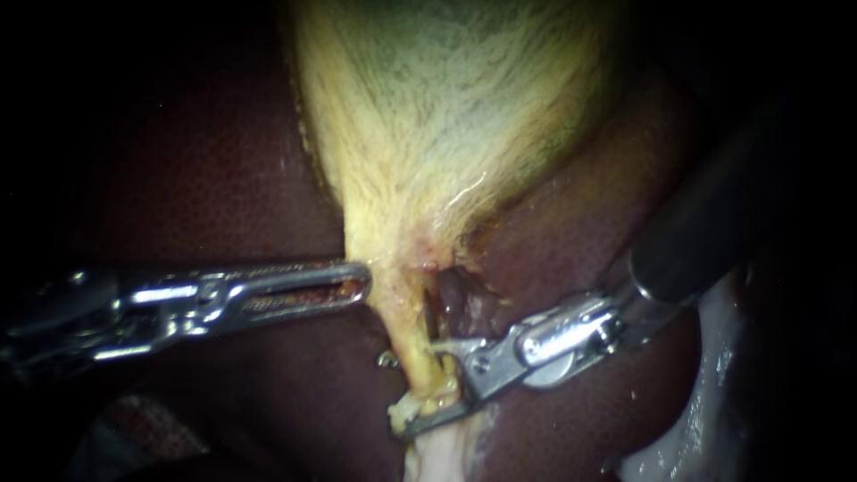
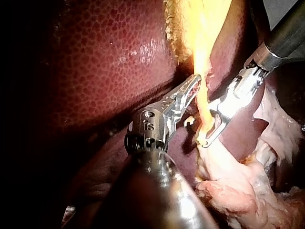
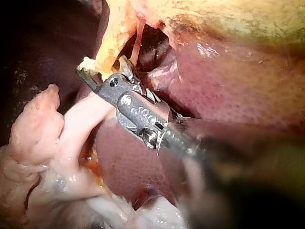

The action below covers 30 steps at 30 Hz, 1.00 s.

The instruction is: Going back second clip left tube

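Observation:
The yellow-green gallbladder [image 1: 446,107] narrows to a neck, from which the left tube [image 1: 412,344] runs down. My left instrument [image 1: 357,281] comes in level from the left, its jaws shut on the edge of that neck [image 2: 199,78]. From the right, my right instrument [image 1: 436,391] reaches the tube low down. Its jaws stand open, one on each side of the tube [image 3: 104,59], with yellow tissue between them. The tip of the upper jaw, passing behind the tube, shows on the tube's left side, and also beside my left instrument [image 2: 189,122].
Dark red liver [image 1: 223,178] lies on both sides of the gallbladder. Pale, wet loose tissue [image 1: 696,419] sits at the lower right, and more of it [image 3: 43,157] lies beside my right instrument. A dark hollow [image 1: 451,299] opens right of the tube.

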Available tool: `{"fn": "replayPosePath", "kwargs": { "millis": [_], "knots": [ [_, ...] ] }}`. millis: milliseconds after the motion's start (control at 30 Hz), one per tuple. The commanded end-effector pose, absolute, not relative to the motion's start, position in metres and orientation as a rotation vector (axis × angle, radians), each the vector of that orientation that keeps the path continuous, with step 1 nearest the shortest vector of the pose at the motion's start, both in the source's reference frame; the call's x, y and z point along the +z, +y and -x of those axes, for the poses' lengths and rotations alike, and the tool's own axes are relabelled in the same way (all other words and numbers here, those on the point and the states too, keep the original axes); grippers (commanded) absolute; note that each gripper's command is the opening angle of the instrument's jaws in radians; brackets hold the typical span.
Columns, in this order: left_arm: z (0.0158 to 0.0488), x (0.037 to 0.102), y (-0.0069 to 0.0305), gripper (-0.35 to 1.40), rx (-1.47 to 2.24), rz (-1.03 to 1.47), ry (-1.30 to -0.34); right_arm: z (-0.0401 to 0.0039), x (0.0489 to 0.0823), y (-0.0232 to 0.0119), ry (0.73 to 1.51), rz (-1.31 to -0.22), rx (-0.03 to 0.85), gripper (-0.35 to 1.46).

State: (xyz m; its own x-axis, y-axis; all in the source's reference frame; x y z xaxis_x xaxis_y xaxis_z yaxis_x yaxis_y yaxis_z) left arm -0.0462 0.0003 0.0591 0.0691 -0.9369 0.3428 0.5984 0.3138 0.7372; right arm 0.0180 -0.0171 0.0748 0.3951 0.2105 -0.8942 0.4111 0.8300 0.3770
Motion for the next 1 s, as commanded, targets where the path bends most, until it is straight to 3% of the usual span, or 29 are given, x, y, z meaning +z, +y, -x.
{"fn": "replayPosePath", "kwargs": {
  "millis": [33, 567, 1000],
  "knots": [
    [0.0462, 0.0592, 0.0003, -0.35, -1.220, -0.463, -0.906, -0.0182, 0.0748, -0.0175, 1.177, -0.615, -0.146, 0.60],
    [0.0461, 0.0592, 0.0003, -0.35, -1.220, -0.463, -0.906, -0.0159, 0.0754, -0.0140, 1.179, -0.630, -0.127, 0.58],
    [0.0460, 0.0591, 0.0002, -0.35, -1.219, -0.463, -0.906, -0.0118, 0.0730, -0.0108, 1.177, -0.587, -0.064, 0.58]
  ]
}}
